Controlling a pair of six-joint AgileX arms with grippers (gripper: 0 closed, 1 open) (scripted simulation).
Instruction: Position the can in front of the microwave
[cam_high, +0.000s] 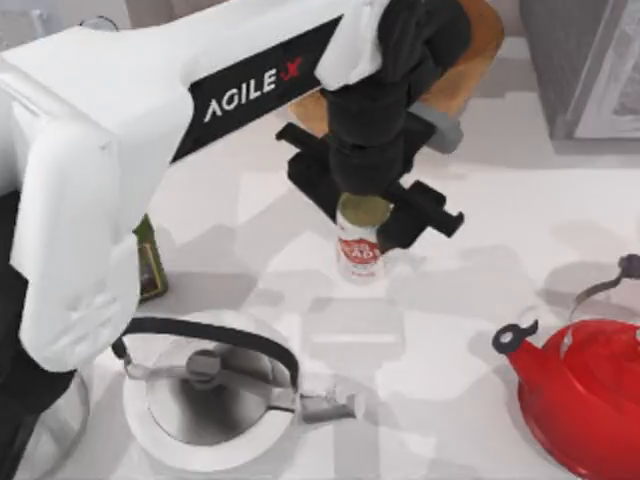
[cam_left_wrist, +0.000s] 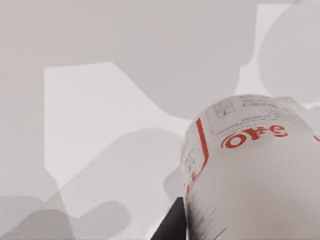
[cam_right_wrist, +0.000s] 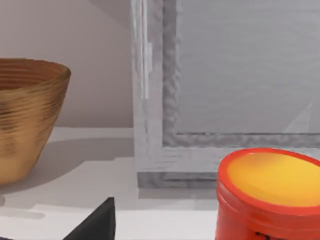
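Top view: left arm reaches from the left edge across the desk (cam_high: 470, 330) toward its middle. The left tool (cam_high: 372, 205) sits directly over the can (cam_high: 360, 252), most of the dull gold lid showing in front of its black body; one dark finger (cam_high: 405, 228) shows just beside the can's right flank. The can stands upright near the desk's centre, white body, red label facing the camera.

Whether the fingers are clamped on the can or merely around it: cannot tell from this angle.

Left wrist view: the can (cam_left_wrist: 250, 170) is very close to the lens, with red lettering and fine print on its white wall. A dark finger tip (cam_left_wrist: 172, 225) lies against or just beside the can's side; contact not resolvable. Pale desk surface (cam_left_wrist: 90, 115) behind it, with overlapping grey shadows.

Other items, top view: white kettle with black handle (cam_high: 210, 395) at lower left; red kettle (cam_high: 585, 395) at lower right; green bottle (cam_high: 150, 262) partly hidden under the left arm; wooden bowl (cam_high: 470, 50) at the top, behind the arm; dark grey appliance (cam_high: 585, 65) in the top right corner.

Right wrist view: wooden bowl (cam_right_wrist: 27, 115), grey appliance with framed panel (cam_right_wrist: 165, 100), a red container with yellow-orange top (cam_right_wrist: 267, 195). State of the right tool: cannot tell.
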